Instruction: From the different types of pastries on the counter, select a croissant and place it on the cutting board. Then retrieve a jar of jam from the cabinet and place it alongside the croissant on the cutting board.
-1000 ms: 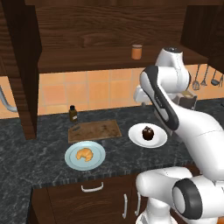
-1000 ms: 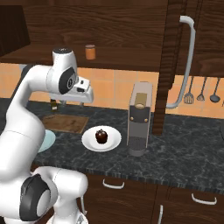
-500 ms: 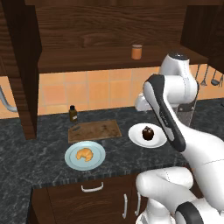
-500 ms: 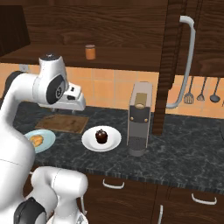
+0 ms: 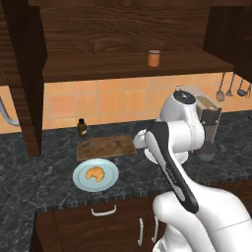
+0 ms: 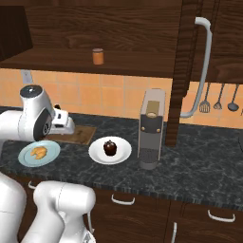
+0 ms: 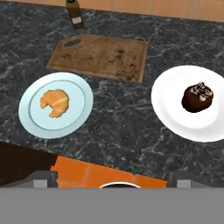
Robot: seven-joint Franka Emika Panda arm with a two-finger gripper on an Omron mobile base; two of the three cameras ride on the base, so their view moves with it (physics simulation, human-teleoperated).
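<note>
Croissant point(image 7: 54, 103) golden, ridged crescent (on pale blue plate point(image 7: 30, 120)); end effector state unclear.

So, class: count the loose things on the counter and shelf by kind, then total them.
Pastries: 2, croissant and cupcake
Plates: 2, blue plate and white plate
Cutting board: 1
Bottle: 1
Jam jar: 1
Coffee machine: 1
Total: 8

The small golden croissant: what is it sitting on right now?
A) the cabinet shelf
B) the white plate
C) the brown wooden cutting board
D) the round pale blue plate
D: the small golden croissant lies on the round pale blue plate, beside the bare brown wooden cutting board.
</note>
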